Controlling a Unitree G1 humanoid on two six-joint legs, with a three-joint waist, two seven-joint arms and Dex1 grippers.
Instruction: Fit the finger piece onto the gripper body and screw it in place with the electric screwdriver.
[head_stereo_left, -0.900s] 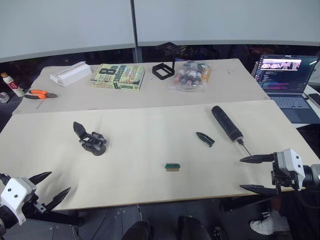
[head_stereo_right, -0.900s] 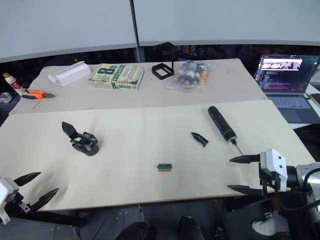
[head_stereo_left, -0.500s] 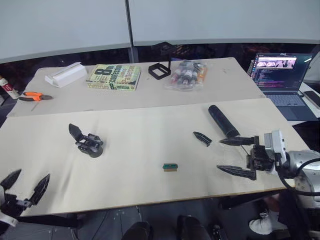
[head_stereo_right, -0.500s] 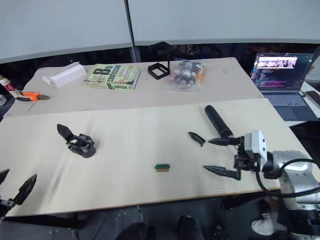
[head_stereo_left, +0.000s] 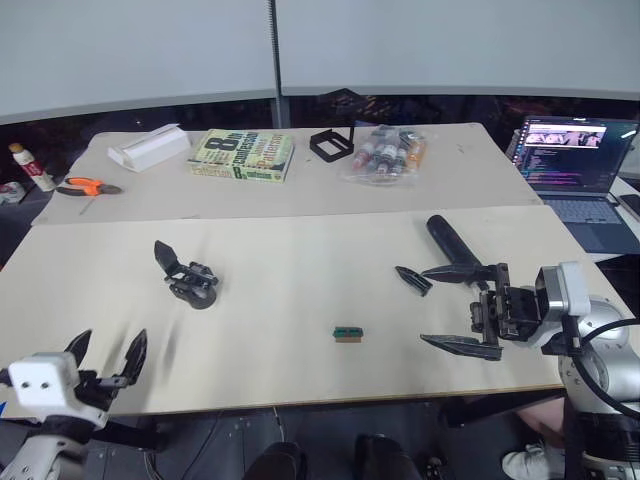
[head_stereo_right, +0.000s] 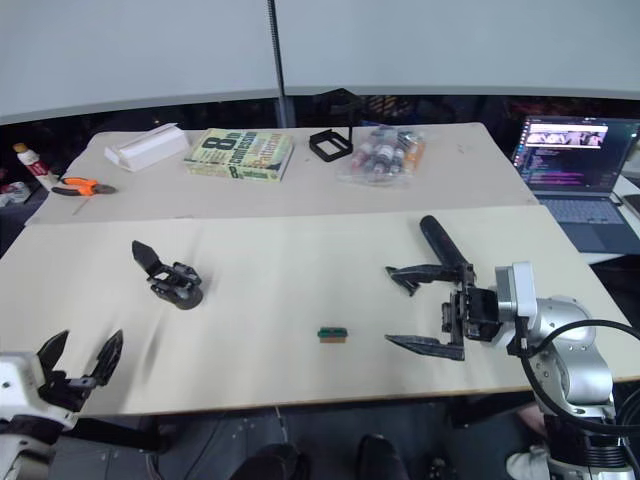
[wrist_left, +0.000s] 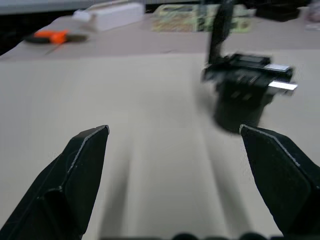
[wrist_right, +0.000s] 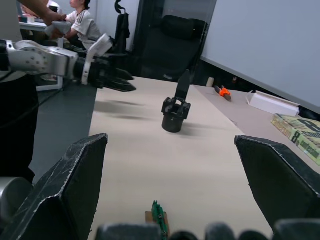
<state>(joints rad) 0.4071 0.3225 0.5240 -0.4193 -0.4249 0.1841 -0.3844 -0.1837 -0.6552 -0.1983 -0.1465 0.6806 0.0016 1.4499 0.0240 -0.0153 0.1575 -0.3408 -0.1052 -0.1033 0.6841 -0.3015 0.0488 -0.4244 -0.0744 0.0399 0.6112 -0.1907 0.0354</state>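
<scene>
The right hand (head_stereo_left: 462, 308) has swung in over the bench (head_stereo_left: 300, 300) from the 4 o'clock edge and now hovers with its two fingers spread wide, holding nothing. Its far finger lies just beside the finger piece (head_stereo_left: 411, 279), which rests loose on the bench at about 3 o'clock from the centre. The electric screwdriver (head_stereo_left: 449, 246) lies just beyond, toward 2 o'clock, partly crossed by that finger. The small green-and-tan block (head_stereo_left: 347, 333) sits near the hand at 9 o'clock from it.

The left hand (head_stereo_left: 105, 357) has risen at the 8 o'clock corner, fingers also parted and empty, facing the gripper body (head_stereo_left: 187, 280), which stands apart at 9 o'clock.

The approach looks aimed at picking up the finger piece; nothing is fitted or screwed yet.
</scene>
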